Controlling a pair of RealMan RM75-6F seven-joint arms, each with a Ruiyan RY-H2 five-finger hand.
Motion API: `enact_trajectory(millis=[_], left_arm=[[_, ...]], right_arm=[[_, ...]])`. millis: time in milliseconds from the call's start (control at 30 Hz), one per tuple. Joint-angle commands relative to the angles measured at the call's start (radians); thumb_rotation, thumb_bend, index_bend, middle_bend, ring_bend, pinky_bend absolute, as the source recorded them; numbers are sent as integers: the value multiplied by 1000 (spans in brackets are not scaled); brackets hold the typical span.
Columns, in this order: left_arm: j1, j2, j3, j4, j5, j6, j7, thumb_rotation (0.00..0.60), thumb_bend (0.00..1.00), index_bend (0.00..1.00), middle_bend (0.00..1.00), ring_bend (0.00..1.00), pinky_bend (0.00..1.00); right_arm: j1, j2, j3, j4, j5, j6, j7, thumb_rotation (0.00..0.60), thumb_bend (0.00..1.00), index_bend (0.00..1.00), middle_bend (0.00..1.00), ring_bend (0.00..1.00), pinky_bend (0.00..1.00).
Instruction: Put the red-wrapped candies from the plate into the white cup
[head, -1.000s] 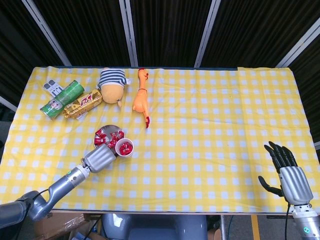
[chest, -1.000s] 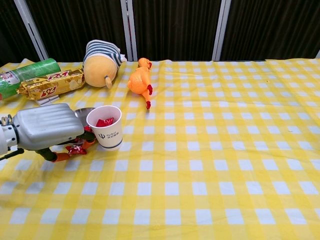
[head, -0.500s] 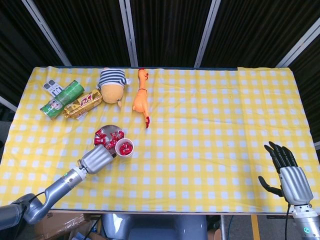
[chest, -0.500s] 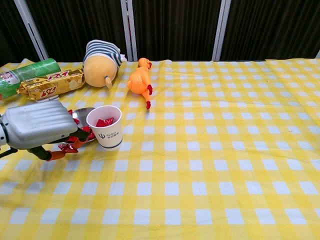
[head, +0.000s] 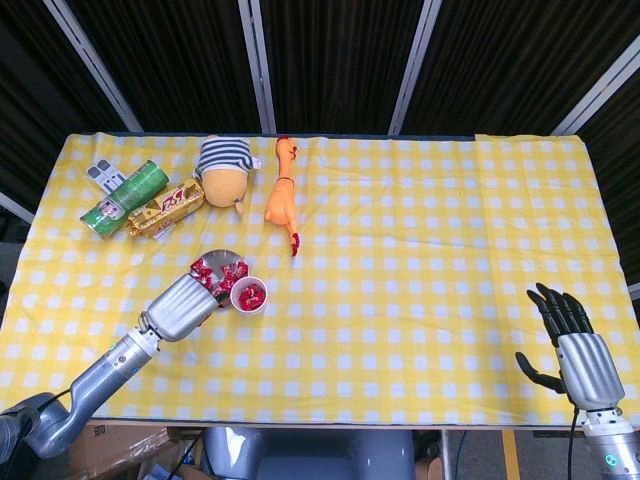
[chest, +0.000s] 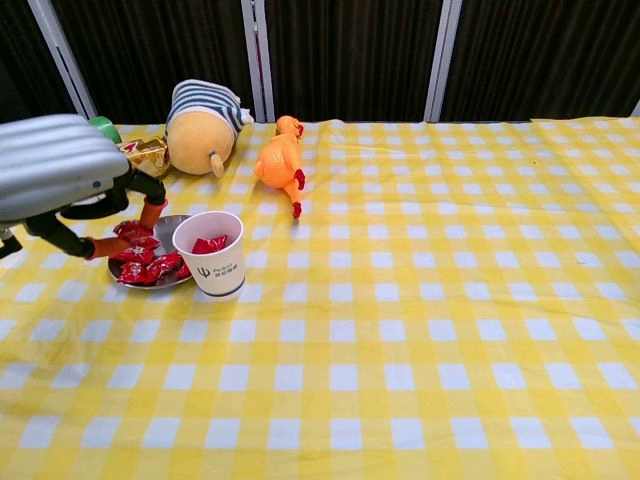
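A small metal plate (chest: 181, 222) (head: 226, 254) holding several red-wrapped candies (chest: 150, 268) sits at the table's left. Touching its right side stands the white paper cup (chest: 216, 266) (head: 248, 295), with red candies (chest: 208, 244) inside. My left hand (chest: 60, 165) (head: 180, 306) hovers above the plate's left side, left of the cup. Its orange-tipped fingers (chest: 150, 211) point down and pinch one red candy (chest: 131, 232). My right hand (head: 574, 347), seen only in the head view, hovers open with fingers spread at the front right table edge.
Behind the plate lie a striped-hat plush toy (chest: 203, 128) (head: 224, 170), an orange rubber chicken (chest: 278, 160) (head: 282, 200), a gold snack packet (head: 165, 208) and a green can (head: 125, 200). Yellow checked cloth covers the table.
My left hand has risen from low beside the plate's near edge, moving up with a red candy in its fingertips. The right hand has stayed still.
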Motion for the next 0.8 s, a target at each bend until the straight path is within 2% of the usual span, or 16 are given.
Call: enact_trajectory(millis=[33,200,367,567,800], left_arm=[[-17,-8,-39,-23,-37,-16,5,600,369,490,918,974,949],[-49,-61,-89,-32,-115,-79,61,600,369,482,917,973,949],[-77,-110,-115,-29,-159,-121,133,600,367,479,917,973,949],[-98,-137,-130,-40,-212,-161,198,600,350,472,914,973,949],[-99,-129,-122,-54,-245,-175,244,600,303,450,912,971,949]], right_arm=[[0,0,1,0,2,-1,2,600,386,0,0,0,0],[1,2,2,-1,3,0,7,600,386,0,0,0,0],[2,4,2,0,2,-2,14,600,385,0,0,0,0],[3,6,2,0,0,-1,20,600,385,0,0,0,0],[2,7,2,1,-3,1,23,600,386,0,0,0,0]])
